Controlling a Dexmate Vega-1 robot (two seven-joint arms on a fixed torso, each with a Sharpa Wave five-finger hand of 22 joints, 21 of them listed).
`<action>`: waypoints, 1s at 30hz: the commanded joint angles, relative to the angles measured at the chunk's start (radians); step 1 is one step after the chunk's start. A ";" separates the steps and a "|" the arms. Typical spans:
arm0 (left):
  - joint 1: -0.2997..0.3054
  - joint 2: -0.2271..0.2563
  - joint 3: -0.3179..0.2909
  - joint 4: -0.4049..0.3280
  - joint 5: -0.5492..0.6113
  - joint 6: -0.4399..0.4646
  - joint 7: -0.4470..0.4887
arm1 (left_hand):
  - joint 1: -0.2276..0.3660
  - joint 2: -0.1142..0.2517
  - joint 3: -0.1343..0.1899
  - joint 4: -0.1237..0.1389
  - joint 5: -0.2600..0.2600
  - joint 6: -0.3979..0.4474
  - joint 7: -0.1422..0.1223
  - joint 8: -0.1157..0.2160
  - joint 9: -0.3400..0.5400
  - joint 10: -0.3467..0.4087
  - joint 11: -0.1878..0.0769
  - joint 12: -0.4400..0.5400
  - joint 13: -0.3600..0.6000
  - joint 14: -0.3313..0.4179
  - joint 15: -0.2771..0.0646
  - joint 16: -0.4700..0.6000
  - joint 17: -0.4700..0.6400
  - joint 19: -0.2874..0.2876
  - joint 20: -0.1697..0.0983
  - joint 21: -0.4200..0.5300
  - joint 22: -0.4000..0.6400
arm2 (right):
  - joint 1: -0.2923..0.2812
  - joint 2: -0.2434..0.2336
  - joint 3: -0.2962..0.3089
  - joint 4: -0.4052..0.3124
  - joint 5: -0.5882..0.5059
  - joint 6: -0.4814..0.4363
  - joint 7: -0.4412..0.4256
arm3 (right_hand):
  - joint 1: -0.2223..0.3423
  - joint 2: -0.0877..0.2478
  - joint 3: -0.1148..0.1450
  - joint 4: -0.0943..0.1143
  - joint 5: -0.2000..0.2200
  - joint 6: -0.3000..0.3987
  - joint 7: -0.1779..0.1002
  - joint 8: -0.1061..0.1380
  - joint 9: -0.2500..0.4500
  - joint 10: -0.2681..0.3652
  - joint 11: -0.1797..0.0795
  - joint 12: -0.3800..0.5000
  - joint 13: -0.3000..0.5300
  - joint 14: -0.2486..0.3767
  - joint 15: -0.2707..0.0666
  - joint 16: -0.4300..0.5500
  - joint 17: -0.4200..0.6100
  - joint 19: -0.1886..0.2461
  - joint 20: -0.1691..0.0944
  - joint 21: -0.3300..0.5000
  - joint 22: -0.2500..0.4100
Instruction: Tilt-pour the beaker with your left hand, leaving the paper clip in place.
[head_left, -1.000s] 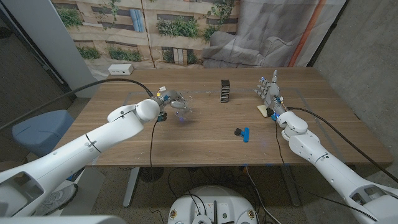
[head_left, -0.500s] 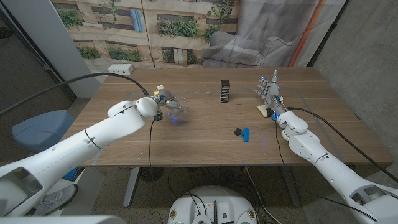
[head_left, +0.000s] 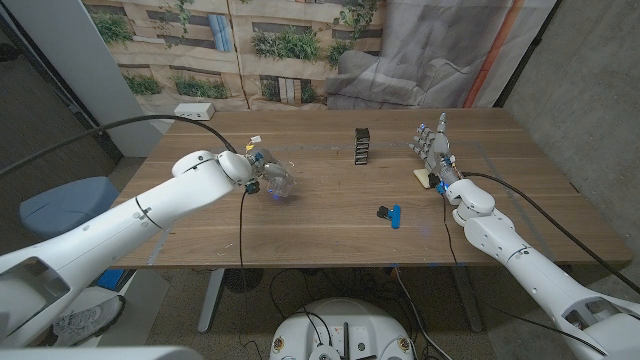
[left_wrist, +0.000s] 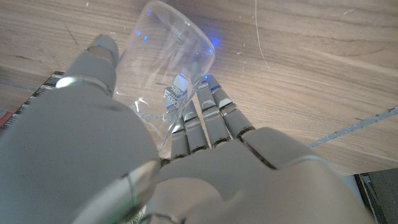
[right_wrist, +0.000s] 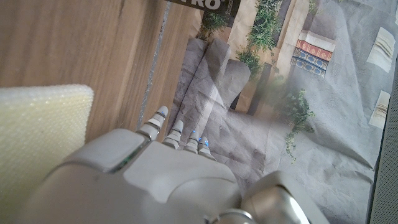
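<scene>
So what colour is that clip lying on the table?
Blue and black clip, clearest in the head view.

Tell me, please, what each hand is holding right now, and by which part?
The left hand grips the beaker around its clear side wall. The right hand holds nothing.

On the bench (head_left: 330, 215), the beaker (head_left: 279, 181) lies tilted in the left hand (head_left: 258, 170) at the left side. The clip (head_left: 390, 214) lies toward the right and nearer the front edge. Behind it stands a small box (head_left: 362, 146), and the right hand (head_left: 436, 152) is at the right side beside a pad (head_left: 424, 178).
</scene>
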 joint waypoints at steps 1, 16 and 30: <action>-0.123 0.019 0.104 0.015 -0.032 0.069 -0.054 | 0.077 0.198 0.011 0.005 0.011 0.130 -0.016 0.133 0.002 0.175 -0.105 0.012 0.051 0.100 -0.211 0.006 0.003 0.012 -0.002 0.005 0.002 | 0.000 0.000 0.000 0.001 0.000 0.002 0.000 | 0.007 0.086 -0.007 0.000 0.006 -0.005 -0.001 0.006 0.002 -0.009 0.003 0.006 0.005 -0.004 -0.021 0.003 0.006 0.001 0.006 0.007 0.005; -0.283 0.029 0.288 0.032 0.051 0.077 -0.167 | 0.063 0.202 0.010 0.007 0.013 0.146 -0.011 0.141 -0.003 0.200 -0.104 0.016 0.058 0.131 -0.212 0.010 0.001 0.034 0.003 0.013 0.003 | 0.000 0.000 0.000 0.001 0.000 0.001 0.000 | 0.007 0.086 -0.007 0.000 0.006 -0.005 -0.001 0.006 0.002 -0.009 0.003 0.006 0.005 -0.004 -0.021 0.003 0.006 0.001 0.006 0.007 0.005; -0.393 0.043 0.406 0.040 0.134 0.129 -0.263 | 0.051 0.207 0.010 0.010 0.015 0.156 -0.006 0.146 -0.006 0.213 -0.104 0.016 0.064 0.144 -0.216 0.010 0.004 0.050 0.002 0.019 0.004 | 0.001 0.000 0.000 0.002 0.000 0.002 0.001 | 0.007 0.086 -0.007 0.000 0.006 -0.005 -0.001 0.006 0.002 -0.009 0.003 0.006 0.005 -0.004 -0.021 0.003 0.006 0.001 0.006 0.007 0.005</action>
